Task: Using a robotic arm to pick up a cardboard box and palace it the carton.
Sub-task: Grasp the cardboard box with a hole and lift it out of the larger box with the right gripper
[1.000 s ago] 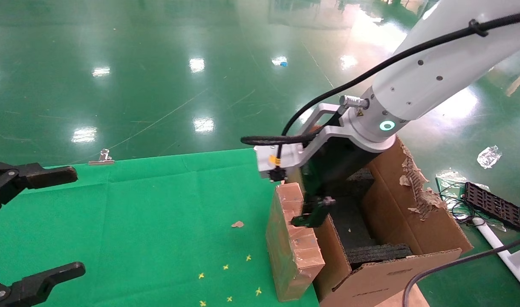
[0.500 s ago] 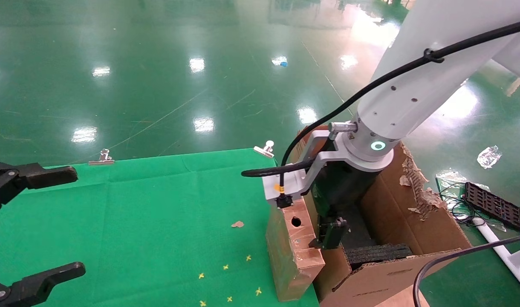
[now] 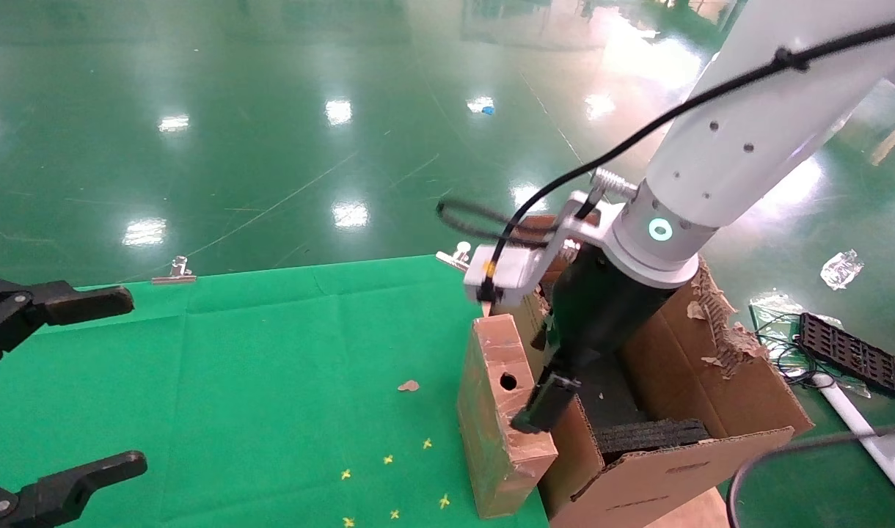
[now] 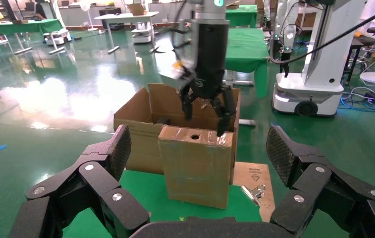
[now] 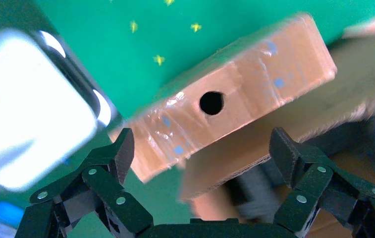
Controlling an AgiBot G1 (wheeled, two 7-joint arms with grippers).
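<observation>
1. the cardboard box (image 3: 500, 411) stands on end at the lower centre-right of the head view, on the edge of the green cloth (image 3: 271, 381) and pressed against the near wall of the carton (image 3: 682, 447); its narrow top face with the round hole points up, which leaves that end free for a grasp from above.
2. the right gripper (image 3: 546, 400) on the robotic arm (image 3: 741, 139) hangs over the box top, claw spread wide on both sides and holding nothing; the right wrist view shows both fingers clear of the box.
3. the carton sits at lower right with flaps upright, so its mouth is open for the drop.
4. the left gripper (image 3: 59, 389) is parked at the lower left edge, claw wide and empty.
</observation>
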